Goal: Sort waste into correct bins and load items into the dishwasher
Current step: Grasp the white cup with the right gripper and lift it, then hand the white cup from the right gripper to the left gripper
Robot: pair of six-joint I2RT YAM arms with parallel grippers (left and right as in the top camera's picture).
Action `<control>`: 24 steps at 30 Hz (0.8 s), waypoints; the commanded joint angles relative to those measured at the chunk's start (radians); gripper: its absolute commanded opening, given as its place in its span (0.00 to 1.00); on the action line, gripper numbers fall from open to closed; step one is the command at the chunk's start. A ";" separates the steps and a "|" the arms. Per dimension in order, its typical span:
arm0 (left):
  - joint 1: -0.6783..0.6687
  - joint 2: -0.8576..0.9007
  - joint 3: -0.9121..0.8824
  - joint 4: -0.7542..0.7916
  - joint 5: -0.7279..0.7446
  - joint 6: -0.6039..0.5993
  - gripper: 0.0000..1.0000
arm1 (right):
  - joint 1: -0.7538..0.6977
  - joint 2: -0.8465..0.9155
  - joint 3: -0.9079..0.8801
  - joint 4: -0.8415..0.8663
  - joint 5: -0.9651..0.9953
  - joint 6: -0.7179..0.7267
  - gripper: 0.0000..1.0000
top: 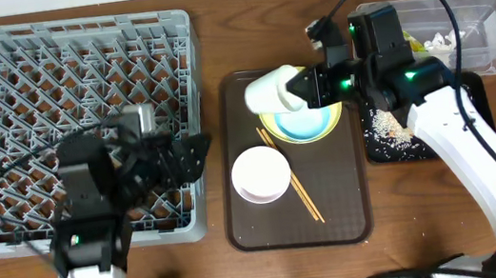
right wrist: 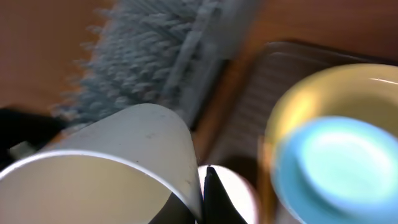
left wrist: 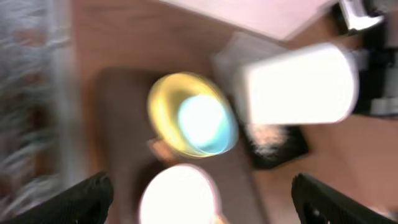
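Observation:
My right gripper point(top: 306, 85) is shut on the rim wall of the small white cup point(top: 273, 92), holding it tipped on its side above the far end of the brown tray. In the right wrist view a dark finger point(right wrist: 214, 198) presses the cup point(right wrist: 112, 155) wall. Under it the light blue bowl point(top: 306, 124) sits on the yellow plate point(top: 272, 123). The white bowl point(top: 260, 174) and the chopsticks point(top: 295, 188) lie on the tray. My left gripper point(top: 195, 155) hangs open over the right edge of the grey dish rack point(top: 74, 56), nothing between its fingers point(left wrist: 78, 199).
The brown serving tray point(top: 336, 223) lies in the middle. At the right, a black tray point(top: 472, 90) holds rice scraps point(top: 387, 126). Behind it a clear tub point(top: 490, 11) holds a wrapper and paper bits point(top: 435, 38). The left wrist view is blurred.

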 commanded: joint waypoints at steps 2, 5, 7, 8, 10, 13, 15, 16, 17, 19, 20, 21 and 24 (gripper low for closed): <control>-0.002 0.129 0.013 0.229 0.445 -0.087 0.93 | -0.005 0.016 0.002 0.074 -0.345 0.008 0.01; -0.009 0.224 0.013 0.432 0.585 -0.200 0.93 | -0.005 0.016 0.002 0.133 -0.453 0.028 0.01; -0.022 0.260 0.013 0.499 0.590 -0.256 0.93 | -0.005 0.016 0.002 0.167 -0.510 0.042 0.01; -0.029 0.274 0.013 0.525 0.590 -0.270 0.93 | -0.005 0.016 0.002 0.180 -0.534 0.046 0.01; -0.046 0.296 0.013 0.568 0.589 -0.283 0.93 | -0.001 0.016 0.002 0.203 -0.567 0.062 0.01; -0.090 0.323 0.013 0.662 0.589 -0.339 0.93 | 0.000 0.016 0.002 0.213 -0.578 0.075 0.01; -0.112 0.325 0.013 0.712 0.589 -0.357 0.93 | 0.000 0.016 0.002 0.212 -0.581 0.076 0.01; -0.122 0.325 0.013 0.739 0.589 -0.365 0.93 | 0.000 0.016 0.002 0.212 -0.582 0.076 0.01; -0.133 0.325 0.013 0.772 0.589 -0.381 0.93 | 0.000 0.016 0.002 0.212 -0.582 0.076 0.01; -0.147 0.325 0.013 0.834 0.589 -0.418 0.92 | 0.000 0.016 0.002 0.212 -0.582 0.076 0.01; -0.153 0.325 0.013 0.867 0.589 -0.438 0.92 | 0.000 0.016 0.002 0.212 -0.582 0.076 0.01; -0.156 0.325 0.013 0.895 0.589 -0.456 0.92 | 0.000 0.016 0.002 0.212 -0.582 0.076 0.01; -0.159 0.325 0.013 0.968 0.589 -0.497 0.91 | 0.001 0.016 0.002 0.212 -0.583 0.076 0.01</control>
